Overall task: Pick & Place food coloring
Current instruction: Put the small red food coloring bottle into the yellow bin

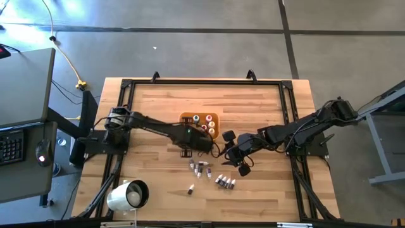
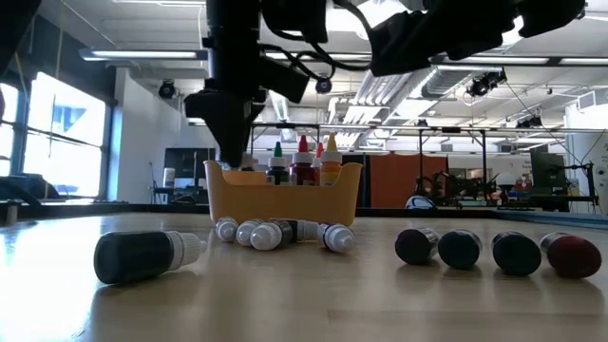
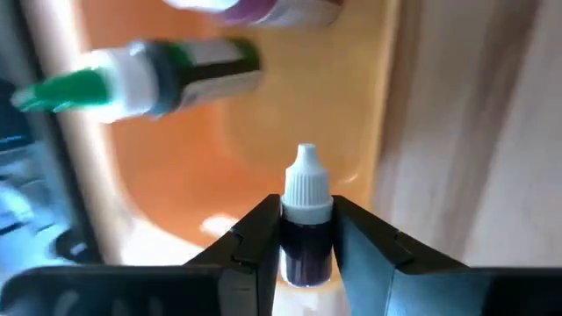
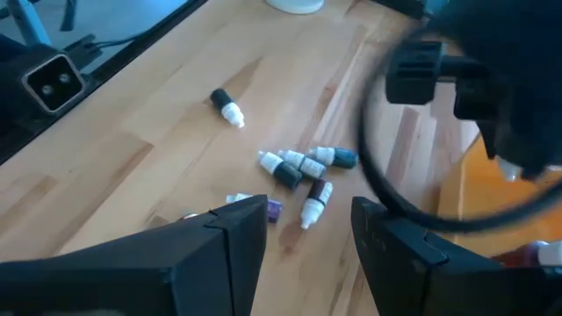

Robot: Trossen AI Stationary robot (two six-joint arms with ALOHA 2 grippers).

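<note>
The food coloring is many tiny bottles. Several stand in the orange tray [image 1: 190, 118], among them green-, red- and yellow-capped ones [image 2: 304, 160]. Others lie on the table in a cluster [image 1: 200, 168], a row [image 1: 225, 182] and one alone [image 1: 190, 189]. My left gripper [image 3: 306, 230] hangs over the tray's near side [image 1: 204, 140], shut on a dark purple bottle [image 3: 306, 250] with a white cap. My right gripper [image 4: 307, 230] hovers open to the right of the tray [image 1: 238, 159], above the loose bottles, with nothing between its fingers. My left gripper pinches the purple bottle's dark body [image 3: 306, 254] between its two fingers, just behind the white cap [image 3: 307, 186]. The fingers slant down from above. The bottle lies along them, cap sticking out past the fingertips toward the tray floor [image 3: 263, 123], lifted clear.
A green-capped bottle [image 3: 149, 75] and a purple one [image 3: 263, 10] show ahead of the left gripper inside the tray. A white cylinder [image 1: 128, 195] sits at the table's near left corner. Black frame rails [image 1: 202, 82] run around the tabletop. Bare wood lies far and near left.
</note>
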